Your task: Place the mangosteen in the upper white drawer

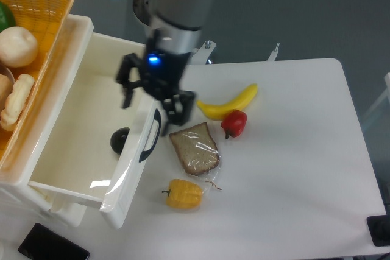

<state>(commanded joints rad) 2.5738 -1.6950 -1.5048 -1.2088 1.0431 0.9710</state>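
Note:
The mangosteen [120,139], small, round and nearly black, lies on the floor of the upper white drawer [79,108], close behind its front panel. The drawer is pulled out, and its dark curved handle [150,136] faces the table. My gripper [152,103] hangs over the drawer's front right corner, above and to the right of the fruit. Its fingers [127,91] are spread wide and hold nothing. A blue light glows on the gripper body.
An orange wicker basket [46,4] with pale produce stands on top at the left. On the table to the right lie a banana [228,101], a red pepper [234,123], a bagged bread slice [195,148] and a yellow pepper [183,194]. A black phone [52,245] lies at the front left.

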